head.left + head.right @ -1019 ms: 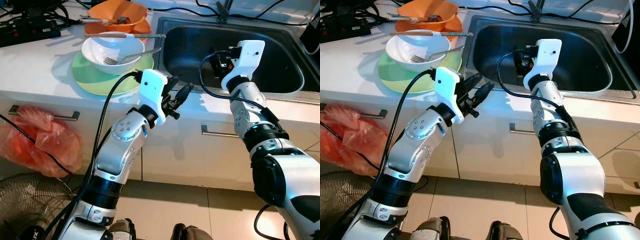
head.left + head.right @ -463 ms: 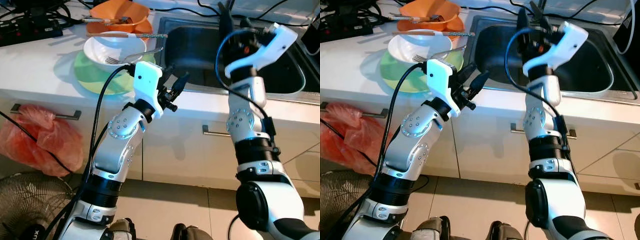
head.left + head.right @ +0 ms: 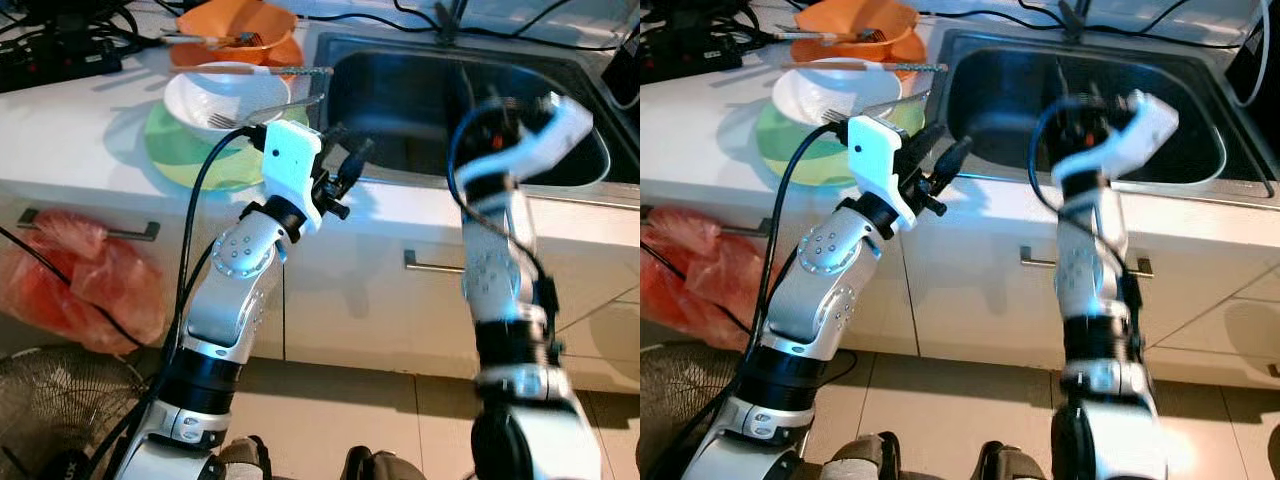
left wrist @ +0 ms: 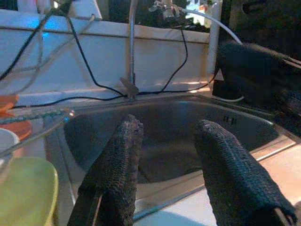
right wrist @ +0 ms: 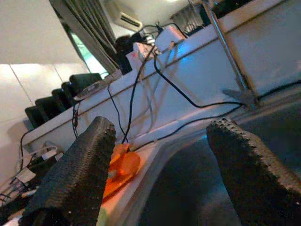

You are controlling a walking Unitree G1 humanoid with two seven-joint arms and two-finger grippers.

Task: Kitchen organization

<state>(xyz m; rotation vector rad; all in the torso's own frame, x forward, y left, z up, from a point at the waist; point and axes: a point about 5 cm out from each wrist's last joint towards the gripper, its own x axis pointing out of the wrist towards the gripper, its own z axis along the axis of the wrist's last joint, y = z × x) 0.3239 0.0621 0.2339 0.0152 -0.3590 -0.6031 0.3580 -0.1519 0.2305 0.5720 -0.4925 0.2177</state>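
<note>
Steel sink (image 3: 560, 165) spans the upper right; the left gripper (image 3: 343, 170) at its near-left rim and the right gripper (image 5: 160, 188) above the basin both gape empty.

Silver arms, white wrists, black cables

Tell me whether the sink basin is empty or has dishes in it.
Empty, as far as it shows: the sink has a bare dark basin. The white bowl with its fork sits on the green plate on the counter.

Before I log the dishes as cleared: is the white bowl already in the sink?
No, the white bowl sits on the green plate on the counter, beside the sink.
</note>
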